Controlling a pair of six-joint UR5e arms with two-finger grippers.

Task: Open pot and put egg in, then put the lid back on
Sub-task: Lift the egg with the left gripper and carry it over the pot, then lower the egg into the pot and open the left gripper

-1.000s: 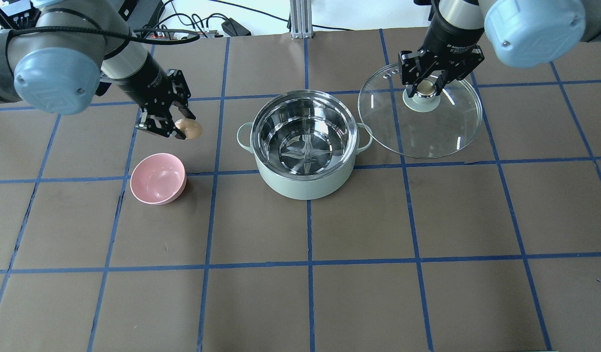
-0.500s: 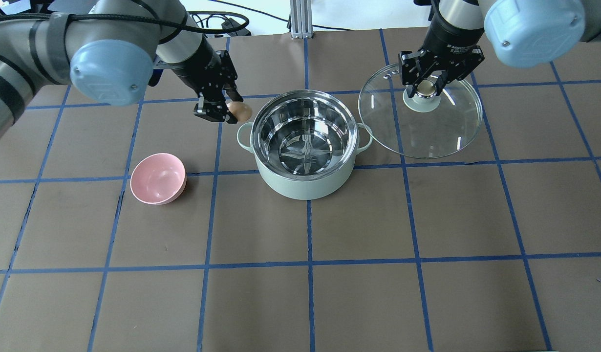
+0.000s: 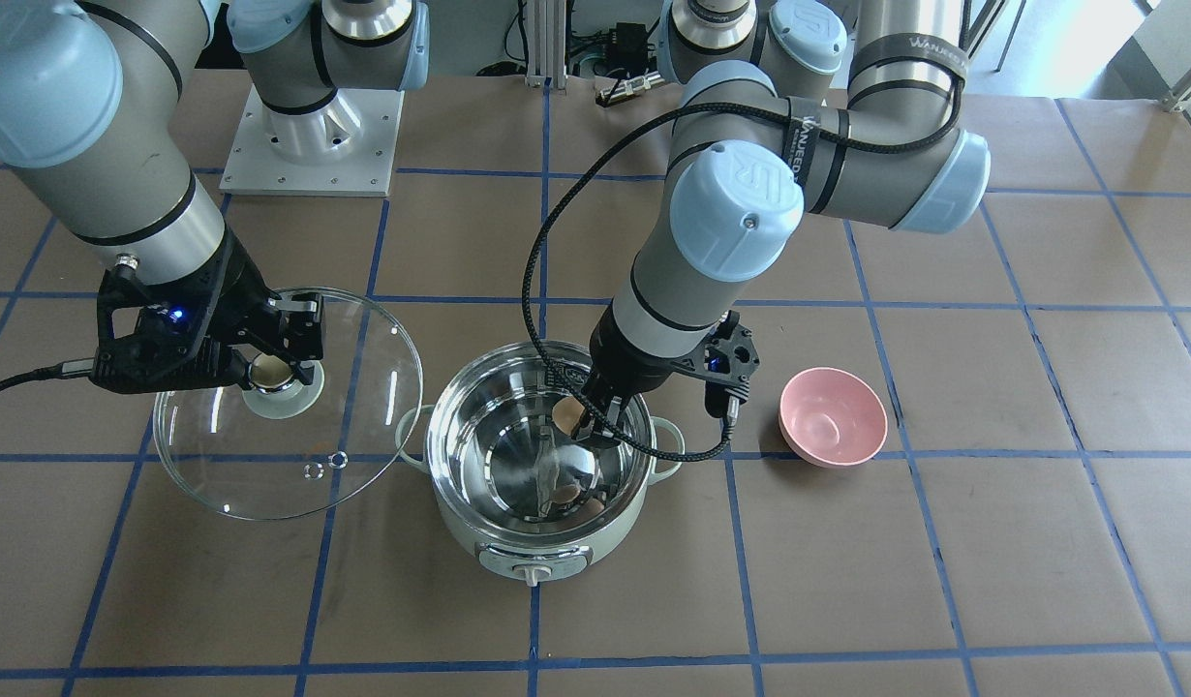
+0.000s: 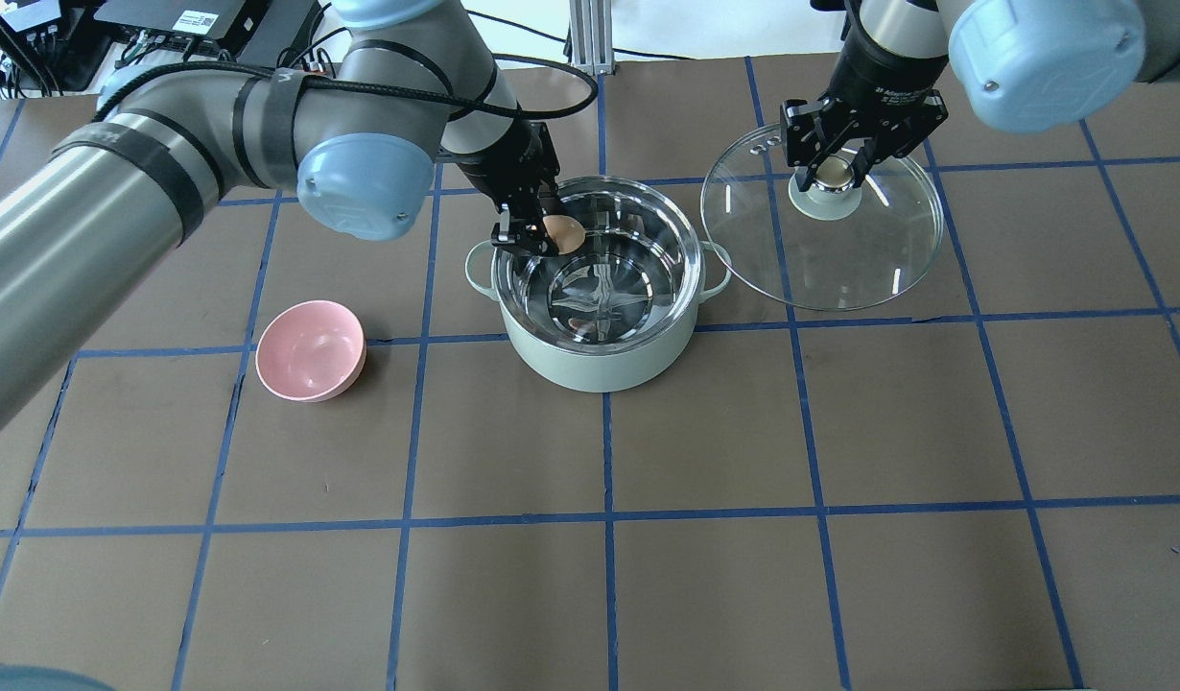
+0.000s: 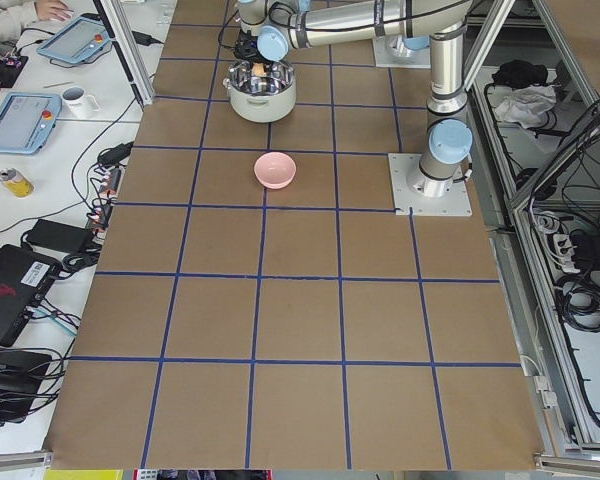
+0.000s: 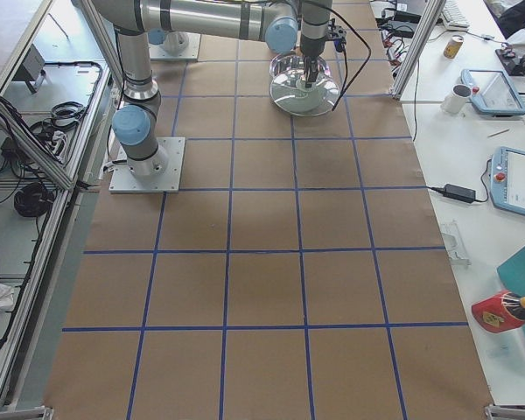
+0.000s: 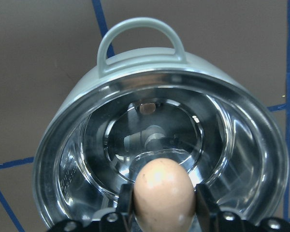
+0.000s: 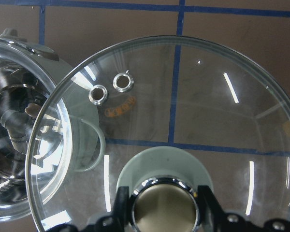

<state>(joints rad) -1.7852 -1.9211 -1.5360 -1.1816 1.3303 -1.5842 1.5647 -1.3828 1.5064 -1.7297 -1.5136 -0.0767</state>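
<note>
Brown table: left fingers pinch egg over pot; right fingers grip lid by half-hidden knob.

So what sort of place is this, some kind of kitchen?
Probably a robotics lab, not a kitchen: a left arm and right arm bolted to a table taped in a blue grid, with a control tablet and coiled cables alongside.

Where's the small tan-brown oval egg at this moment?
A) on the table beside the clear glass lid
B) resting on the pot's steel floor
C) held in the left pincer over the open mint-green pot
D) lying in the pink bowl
C: the left pincer is shut on the small tan-brown oval egg, which hangs just inside the rim of the round mint-green pot, above its steel floor.
</note>
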